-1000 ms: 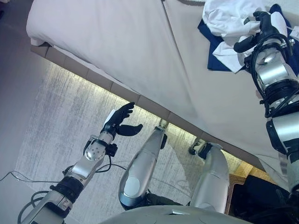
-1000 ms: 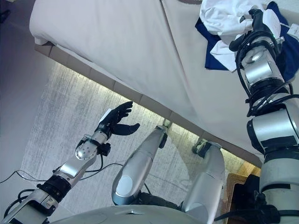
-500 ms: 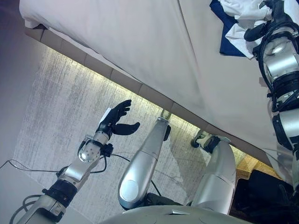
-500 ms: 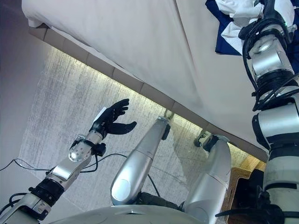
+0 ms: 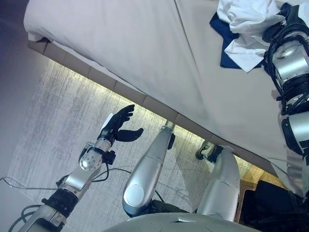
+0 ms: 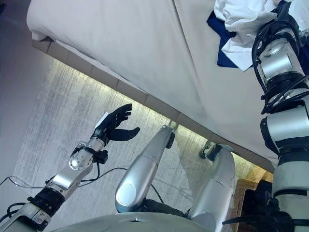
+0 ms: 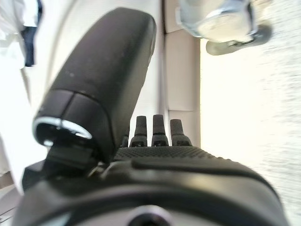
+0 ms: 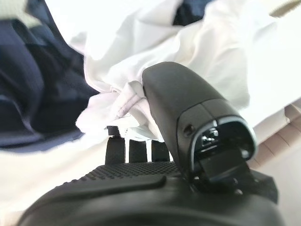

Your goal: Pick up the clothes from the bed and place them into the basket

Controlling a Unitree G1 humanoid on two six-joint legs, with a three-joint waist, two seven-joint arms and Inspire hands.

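Observation:
A crumpled white garment [image 5: 246, 17] lies over a navy one [image 5: 223, 31] on the bed [image 5: 120, 43], far right. My right hand [image 5: 291, 17] rests at this heap's right side. In the right wrist view its fingers [image 8: 138, 149] reach straight out with their tips against the white cloth [image 8: 155, 42], the thumb raised above them, and the navy cloth [image 8: 33, 94] lies beside. The white cloth is gripped. My left hand [image 5: 119, 126] hangs open over the floor, well short of the bed, and holds nothing [image 7: 155, 179].
The bed's near edge [image 5: 145, 104] runs slantwise across the view with a lit strip under it. A pale rug [image 5: 58, 125] covers the floor on the left. A woven basket's rim [image 5: 247, 186] shows at the lower right, by my right arm.
The whole picture has shifted only slightly, so the camera barely moved. My right hand stays at the clothes heap, its thumb now less in sight. The left hand is about where it was.

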